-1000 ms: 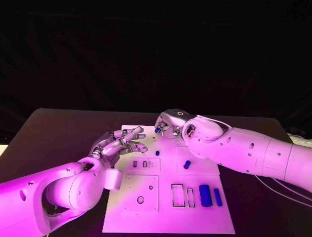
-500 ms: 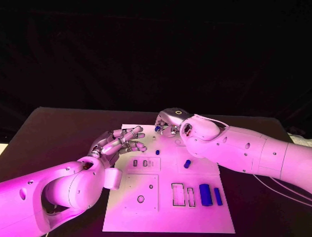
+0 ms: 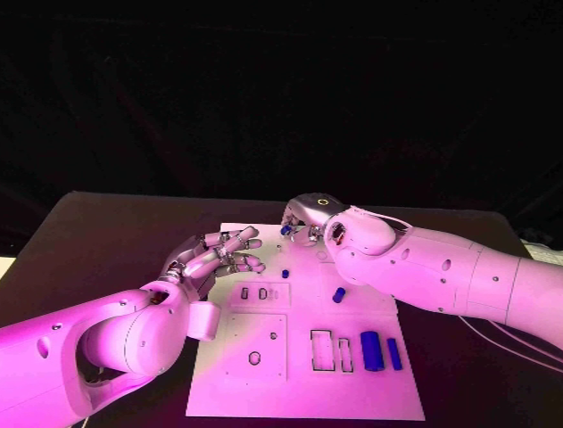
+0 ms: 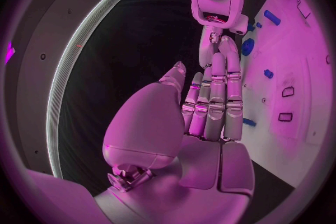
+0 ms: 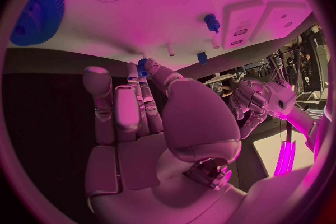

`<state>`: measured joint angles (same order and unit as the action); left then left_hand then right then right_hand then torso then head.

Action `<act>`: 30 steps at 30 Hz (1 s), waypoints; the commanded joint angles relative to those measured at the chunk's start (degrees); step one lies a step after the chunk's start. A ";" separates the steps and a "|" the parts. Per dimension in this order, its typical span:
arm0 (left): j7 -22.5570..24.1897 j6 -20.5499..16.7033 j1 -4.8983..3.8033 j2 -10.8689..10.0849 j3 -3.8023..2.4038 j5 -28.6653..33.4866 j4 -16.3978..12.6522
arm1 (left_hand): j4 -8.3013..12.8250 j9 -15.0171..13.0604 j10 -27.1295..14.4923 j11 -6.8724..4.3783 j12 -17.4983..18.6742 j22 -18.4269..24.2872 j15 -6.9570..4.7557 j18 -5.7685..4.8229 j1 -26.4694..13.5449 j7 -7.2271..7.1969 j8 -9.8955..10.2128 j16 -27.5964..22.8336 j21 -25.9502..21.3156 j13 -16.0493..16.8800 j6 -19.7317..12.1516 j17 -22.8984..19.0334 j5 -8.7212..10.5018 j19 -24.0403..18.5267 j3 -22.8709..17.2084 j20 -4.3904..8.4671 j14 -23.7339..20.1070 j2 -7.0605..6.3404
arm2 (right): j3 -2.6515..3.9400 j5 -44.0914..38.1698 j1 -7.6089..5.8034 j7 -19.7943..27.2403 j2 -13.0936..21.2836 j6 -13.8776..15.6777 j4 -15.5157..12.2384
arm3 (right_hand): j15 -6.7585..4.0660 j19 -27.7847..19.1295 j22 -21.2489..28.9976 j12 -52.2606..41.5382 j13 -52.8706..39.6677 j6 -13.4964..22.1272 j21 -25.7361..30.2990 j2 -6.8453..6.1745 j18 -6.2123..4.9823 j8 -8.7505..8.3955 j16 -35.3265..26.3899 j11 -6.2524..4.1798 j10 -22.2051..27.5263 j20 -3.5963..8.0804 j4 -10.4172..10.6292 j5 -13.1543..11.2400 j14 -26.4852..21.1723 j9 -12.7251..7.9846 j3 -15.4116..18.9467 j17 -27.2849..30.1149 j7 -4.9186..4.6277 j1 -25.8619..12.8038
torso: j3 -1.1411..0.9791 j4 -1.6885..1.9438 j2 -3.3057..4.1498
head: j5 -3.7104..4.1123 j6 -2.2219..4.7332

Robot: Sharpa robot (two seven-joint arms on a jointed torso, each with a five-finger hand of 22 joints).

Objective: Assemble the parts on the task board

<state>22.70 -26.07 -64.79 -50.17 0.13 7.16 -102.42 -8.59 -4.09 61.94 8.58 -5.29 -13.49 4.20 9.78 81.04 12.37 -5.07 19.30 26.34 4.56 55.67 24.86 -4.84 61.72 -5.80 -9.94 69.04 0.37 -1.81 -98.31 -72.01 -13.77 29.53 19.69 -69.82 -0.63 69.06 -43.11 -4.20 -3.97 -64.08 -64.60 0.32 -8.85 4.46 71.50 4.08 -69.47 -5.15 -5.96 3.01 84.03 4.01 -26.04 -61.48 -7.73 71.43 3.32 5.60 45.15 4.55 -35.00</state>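
Note:
The white task board [image 3: 359, 392] lies in the middle of the black table. Over its far edge my right hand [image 3: 312, 222] pinches a small blue part [image 3: 285, 230] in its fingertips; in the right wrist view that part [image 5: 142, 67] looks toothed. My left hand [image 3: 217, 259] hovers at the board's left edge, fingers spread and empty. On the board lie a small blue piece [image 3: 290, 271], a blue peg [image 3: 338, 295] and two blue bars [image 3: 370, 350] near the right side. A large blue gear [image 5: 35, 11] lies on the board in the right wrist view.
Two upright rectangular slots [image 3: 319, 350] sit left of the blue bars. Round holes [image 3: 254, 358] and two small slots [image 3: 245, 292] mark the board's left half. Bare black table [image 3: 101, 241] surrounds the board.
The right hand has edged slightly towards the board's far edge with the small blue part still in its fingertips. The left hand has hardly moved.

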 commanded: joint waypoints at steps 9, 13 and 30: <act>0.09 1.42 -0.08 -0.01 -0.05 -0.42 0.12 | 0.45 0.10 -0.36 -0.01 0.39 -0.08 0.13 0.39 0.47 0.07 0.20 0.42 0.26 -0.07 -0.26 0.12 -0.32 -0.36 -0.08 -0.02 -0.42 -0.03 | -0.02 -0.78 0.04 -1.08 -0.60 -1.47 0.62 | 0.22 -0.58 0.05 0.36 0.01 -0.31 -0.15 -0.88 0.26 0.28 0.41 0.20 0.26 0.00 0.86 0.03 1.68 0.89 0.12 -0.03 0.00 -0.22 | 0.06 0.16 0.08 | -0.04 -0.30; 0.05 1.48 -0.08 0.02 -0.05 -0.42 0.13 | 0.45 0.10 -0.36 -0.01 0.39 -0.08 0.13 0.39 0.47 0.07 0.20 0.42 0.26 -0.07 -0.26 0.12 -0.32 -0.36 -0.08 -0.02 -0.42 -0.03 | -0.02 -0.65 0.04 -0.95 -0.77 -1.45 0.78 | 0.24 -0.69 0.19 0.39 0.02 -0.23 -0.09 -1.15 0.23 0.22 0.37 0.22 0.37 -0.01 1.07 0.03 1.65 0.88 0.19 0.06 -0.02 -0.33 | 0.08 0.02 0.12 | -0.11 -0.38; -0.25 1.52 -0.08 0.03 -0.04 -0.53 0.58 | 0.52 0.09 -0.45 0.00 0.39 -0.13 0.14 0.39 0.50 0.07 0.22 0.46 0.32 -0.09 -0.32 0.22 -0.32 -0.43 -0.12 -0.04 -0.50 -0.03 | 0.02 1.46 0.03 -0.31 1.66 4.39 -1.51 | 2.75 -8.59 12.76 -0.27 0.21 12.30 8.70 -6.37 -1.77 -0.75 -9.32 3.14 11.42 -2.12 3.36 0.16 -3.00 -0.12 5.24 13.29 -3.04 0.97 | 0.08 0.29 0.09 | 0.04 -0.34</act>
<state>22.43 -25.78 -64.80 -50.19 0.13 7.13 -101.82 -8.43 -4.09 61.94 8.58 -5.29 -13.56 4.36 9.78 81.04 12.37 -5.08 19.52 26.33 4.57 55.67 25.01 -4.84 61.72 -5.95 -9.94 68.88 0.37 -1.83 -97.66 -71.98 -14.30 30.70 21.00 -70.65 2.03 60.65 -30.42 -4.22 -3.71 -51.67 -56.29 -6.14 -9.77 3.69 62.38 7.24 -58.10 -7.18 -2.58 3.18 81.34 3.77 -21.13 -48.34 -10.74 71.60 3.46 5.79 45.25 4.55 -35.38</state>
